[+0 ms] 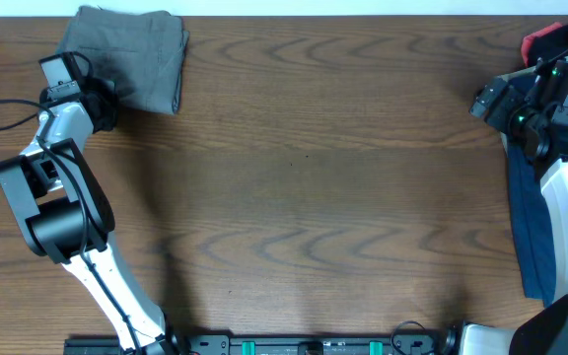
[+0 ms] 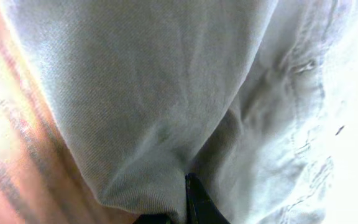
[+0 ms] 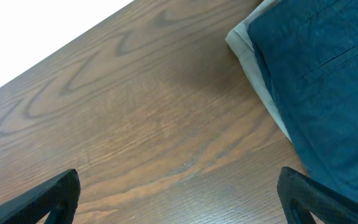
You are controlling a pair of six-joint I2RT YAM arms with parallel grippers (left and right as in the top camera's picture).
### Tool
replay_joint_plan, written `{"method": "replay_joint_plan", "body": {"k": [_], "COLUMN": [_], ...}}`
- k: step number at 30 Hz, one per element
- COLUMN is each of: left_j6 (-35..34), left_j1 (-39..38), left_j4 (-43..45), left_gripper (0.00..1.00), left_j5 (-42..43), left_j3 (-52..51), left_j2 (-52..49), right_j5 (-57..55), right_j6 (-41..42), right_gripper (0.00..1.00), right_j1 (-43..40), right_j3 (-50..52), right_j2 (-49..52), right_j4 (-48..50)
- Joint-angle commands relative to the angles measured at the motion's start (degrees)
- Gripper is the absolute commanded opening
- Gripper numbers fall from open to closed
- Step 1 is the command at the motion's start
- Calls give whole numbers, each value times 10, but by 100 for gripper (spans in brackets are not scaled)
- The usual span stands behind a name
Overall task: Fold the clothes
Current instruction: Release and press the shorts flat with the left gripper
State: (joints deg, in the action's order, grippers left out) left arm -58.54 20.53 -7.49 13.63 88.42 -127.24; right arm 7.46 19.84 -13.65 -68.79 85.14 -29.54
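At the near edge of the brown wood-grain table (image 1: 314, 197) sits a black base rail with green fittings (image 1: 294, 346), and both white-and-black arms rise from it. A little farther in, along the table's right edge, lies a navy cotton garment (image 1: 529, 237). It is partly covered from above by the right arm. In the right wrist view, a pale tan garment (image 3: 253, 59) lies under it, with only its edge showing toward the table's middle.

The right gripper (image 3: 179, 202) hangs above bare wood just beside those two garments. Its black fingertips (image 3: 42, 199) are spread wide and nothing is between them.

Farther back, near the table's left edge, the left gripper (image 1: 106, 102) meets the near edge of the folded grey-green cotton shorts (image 1: 126, 51). The shorts lie in the table's far-left corner as a compact rectangle. In the left wrist view the cloth fills almost everything, with a seam and stitching on its right side. One black finger (image 2: 197, 202) pokes out from beneath the fabric. I cannot tell from these views whether the jaws are clamped on the cloth or only lie against it.

A crumpled red and black garment (image 1: 552, 39) lies at the table's far-right corner.
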Motion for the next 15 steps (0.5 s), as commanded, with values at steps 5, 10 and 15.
{"method": "replay_joint_plan", "body": {"k": [5, 10, 15], "left_j6": [-2, -2, -2], "left_j1": [-1, -1, -1], "left_j4": [45, 50, 51], "left_gripper": [7, 7, 25], "left_j5": [-12, -12, -12], "left_j3": [-2, -2, -2], "left_j2": [-24, -31, -35], "right_j5": [-2, -2, -2], "right_j6": [-10, -10, -10], "right_gripper": [99, 99, 99], "right_j1": [-1, -1, -1], "right_j3": [-8, -8, -8], "right_j2": [3, 3, 3], "right_j4": [0, 0, 0]}}
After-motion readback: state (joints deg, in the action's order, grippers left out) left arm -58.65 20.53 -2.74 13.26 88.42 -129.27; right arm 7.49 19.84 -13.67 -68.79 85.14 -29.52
